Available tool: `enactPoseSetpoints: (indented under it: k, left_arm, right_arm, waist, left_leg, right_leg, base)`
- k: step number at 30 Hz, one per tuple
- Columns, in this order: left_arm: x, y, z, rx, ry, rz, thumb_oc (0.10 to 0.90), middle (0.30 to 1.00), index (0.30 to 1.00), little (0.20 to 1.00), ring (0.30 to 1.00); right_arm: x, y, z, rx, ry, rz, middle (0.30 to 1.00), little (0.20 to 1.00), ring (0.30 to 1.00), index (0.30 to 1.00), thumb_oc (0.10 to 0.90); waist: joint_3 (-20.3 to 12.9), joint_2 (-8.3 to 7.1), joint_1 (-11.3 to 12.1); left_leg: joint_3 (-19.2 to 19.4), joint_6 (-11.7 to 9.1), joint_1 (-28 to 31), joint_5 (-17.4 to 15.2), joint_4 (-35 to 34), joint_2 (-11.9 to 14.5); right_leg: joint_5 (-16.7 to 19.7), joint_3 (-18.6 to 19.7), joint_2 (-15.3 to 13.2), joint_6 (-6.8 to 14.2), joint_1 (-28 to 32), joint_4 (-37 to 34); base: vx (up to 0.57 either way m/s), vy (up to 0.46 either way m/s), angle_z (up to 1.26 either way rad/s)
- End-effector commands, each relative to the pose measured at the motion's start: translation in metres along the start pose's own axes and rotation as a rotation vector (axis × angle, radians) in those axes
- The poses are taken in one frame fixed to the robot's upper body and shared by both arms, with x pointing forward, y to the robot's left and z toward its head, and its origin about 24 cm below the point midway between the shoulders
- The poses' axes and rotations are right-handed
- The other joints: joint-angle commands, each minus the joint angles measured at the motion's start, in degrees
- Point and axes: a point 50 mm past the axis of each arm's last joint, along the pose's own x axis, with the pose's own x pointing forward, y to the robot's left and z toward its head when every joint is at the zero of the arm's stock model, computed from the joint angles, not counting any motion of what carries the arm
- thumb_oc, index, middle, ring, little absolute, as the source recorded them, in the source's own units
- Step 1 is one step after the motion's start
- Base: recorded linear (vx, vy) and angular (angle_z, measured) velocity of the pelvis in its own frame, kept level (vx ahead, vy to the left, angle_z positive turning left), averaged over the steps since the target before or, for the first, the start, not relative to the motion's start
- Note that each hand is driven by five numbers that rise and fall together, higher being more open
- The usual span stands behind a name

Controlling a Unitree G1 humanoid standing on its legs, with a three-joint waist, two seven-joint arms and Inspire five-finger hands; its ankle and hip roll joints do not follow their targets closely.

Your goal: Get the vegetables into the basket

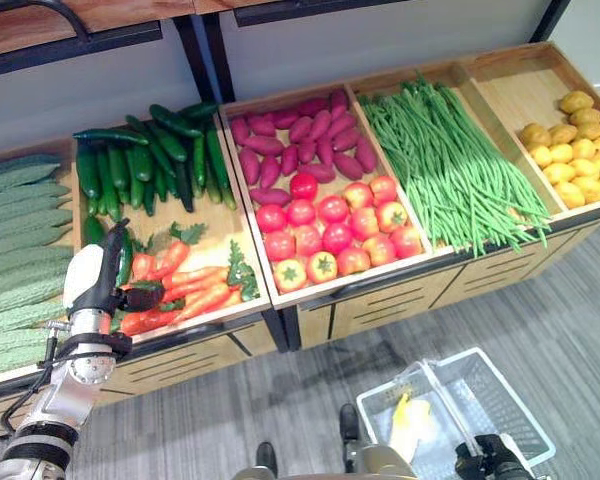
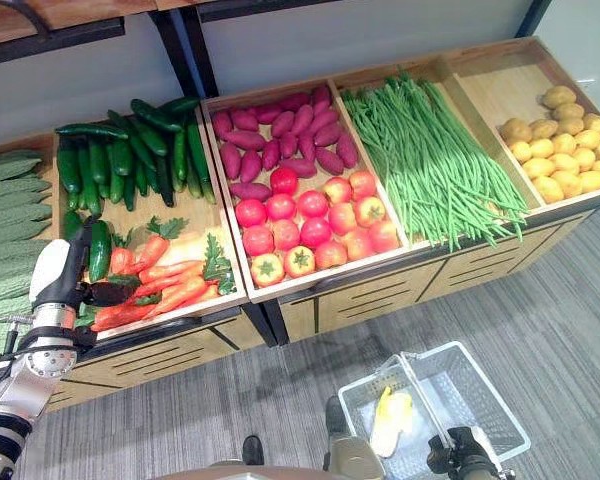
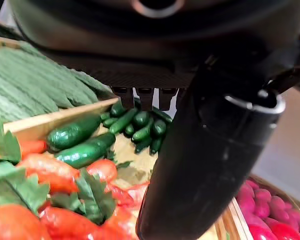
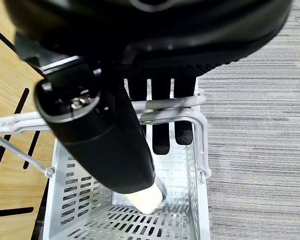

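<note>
Carrots (image 1: 185, 290) just beside left hand (image 1: 102, 283), untouched

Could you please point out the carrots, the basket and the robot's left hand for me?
carrots (image 1: 185, 290), left eye view, on an orange root in the pile.
basket (image 1: 520, 412), left eye view, on its far right rim.
left hand (image 1: 92, 275), left eye view, on its pale back.

Wooden display crates (image 1: 276, 296) (slatted fronts), grey floor (image 1: 540, 310).

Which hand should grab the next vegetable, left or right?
Left. The left hand hovers open over the carrots in the display bin, while the right hand is curled round the basket handle above the floor.
</note>
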Motion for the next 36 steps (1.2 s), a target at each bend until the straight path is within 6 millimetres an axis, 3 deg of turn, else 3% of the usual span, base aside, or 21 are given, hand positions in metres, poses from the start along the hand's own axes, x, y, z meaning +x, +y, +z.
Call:
enactPoseSetpoints:
  k: [1, 3, 9, 21, 31, 32, 33, 34, 36]
  left_arm:
    - [0.036, 0.037, 0.038, -0.157, -0.145, 0.163, 0.900, 1.000, 1.000, 1.000, 1.000]
    - [0.039, 0.028, 0.049, -0.291, -0.161, 0.140, 0.900, 1.000, 1.000, 1.000, 1.000]
    - [0.038, 0.017, 0.058, -0.398, -0.188, 0.057, 0.900, 1.000, 1.000, 1.000, 1.000]
    - [0.033, -0.005, 0.066, -0.329, -0.226, -0.127, 0.900, 1.000, 1.000, 1.000, 1.000]
    - [0.034, -0.021, 0.045, -0.154, -0.135, -0.207, 0.900, 1.000, 1.000, 1.000, 1.000]
    - [0.034, -0.024, 0.041, -0.132, -0.114, -0.220, 0.851, 0.931, 0.931, 0.931, 0.931]
    - [0.035, -0.024, 0.038, -0.099, -0.104, -0.224, 0.490, 0.426, 0.426, 0.426, 0.426]
    - [0.036, -0.024, 0.034, -0.067, -0.087, -0.226, 0.400, 0.300, 0.300, 0.300, 0.300]
    - [0.037, -0.024, 0.029, -0.015, -0.067, -0.235, 0.400, 0.300, 0.300, 0.300, 0.300]
  right_arm:
    - [0.003, -0.023, 0.003, -0.079, -0.026, -0.055, 0.300, 0.300, 0.300, 0.300, 0.400]
    - [0.003, -0.022, 0.006, -0.076, -0.034, -0.050, 0.300, 0.300, 0.300, 0.300, 0.400]
    - [0.003, -0.020, 0.007, -0.073, -0.038, -0.038, 0.300, 0.300, 0.300, 0.300, 0.400]
    - [0.003, -0.017, 0.005, -0.067, -0.032, -0.015, 0.300, 0.300, 0.300, 0.300, 0.400]
    - [0.004, -0.021, 0.007, -0.061, -0.031, -0.023, 0.300, 0.300, 0.300, 0.300, 0.400]
    - [0.004, -0.022, 0.007, -0.061, -0.032, -0.025, 0.300, 0.300, 0.300, 0.300, 0.400]
    - [0.004, -0.022, 0.007, -0.062, -0.030, -0.026, 0.300, 0.300, 0.300, 0.300, 0.400]
    - [0.004, -0.023, 0.008, -0.066, -0.031, -0.027, 0.300, 0.300, 0.300, 0.300, 0.400]
    - [0.004, -0.024, 0.009, -0.068, -0.034, -0.030, 0.300, 0.300, 0.300, 0.300, 0.400]
  waist:
    - [-2.13, -3.34, -1.46]
    - [-1.76, -3.35, -1.80]
    - [-1.41, -3.26, -2.00]
    - [-1.10, -2.67, -2.59]
    - [-0.38, -2.68, -2.81]
    - [-0.32, -2.68, -2.89]
    - [-0.27, -2.69, -2.90]
    - [-0.22, -2.73, -2.94]
    - [-0.12, -2.74, -2.99]
  left_leg:
    - [-2.78, -2.04, -3.76, 1.46, 0.02, 1.57]
    - [-2.63, -2.07, -3.93, 1.56, 0.02, 1.69]
    - [-2.51, -2.23, -3.70, 1.58, 0.02, 2.08]
    - [-2.34, -2.32, -3.41, 1.54, 0.02, 2.36]
    - [-1.71, -2.29, -3.73, 1.64, 0.02, 2.44]
    - [-1.65, -2.27, -3.74, 1.67, 0.02, 2.43]
    - [-1.59, -2.27, -3.74, 1.66, 0.02, 2.43]
    - [-1.54, -2.26, -3.77, 1.65, 0.02, 2.40]
    - [-1.40, -2.23, -3.72, 1.62, 0.02, 2.43]
  right_leg:
    - [-3.10, 2.91, -6.40, 7.13, 2.46, 0.32]
    - [-3.08, 3.16, -6.15, 6.94, 2.11, 0.32]
    - [-3.31, 3.54, -5.81, 6.65, 2.24, 0.32]
    - [-3.45, 4.11, -5.43, 6.47, 2.27, 0.32]
    - [-3.13, 4.59, -5.43, 6.58, 1.54, 0.32]
    - [-3.07, 4.69, -5.43, 6.57, 1.43, 0.32]
    - [-3.08, 4.73, -5.38, 6.57, 1.38, 0.32]
    - [-3.05, 4.78, -5.36, 6.59, 1.26, 0.32]
    - [-3.03, 4.85, -5.33, 6.64, 1.22, 0.32]
  base:
    - [0.00, 0.000, 0.00]
    - [0.00, 0.002, -0.03]
    - [0.01, -0.006, -0.03]
    - [0.01, -0.003, 0.00]
    - [0.00, 0.000, 0.00]
    - [0.00, 0.000, 0.00]
    - [0.00, 0.000, 0.00]
    - [0.00, 0.000, 0.00]
    - [0.00, 0.000, 0.00]
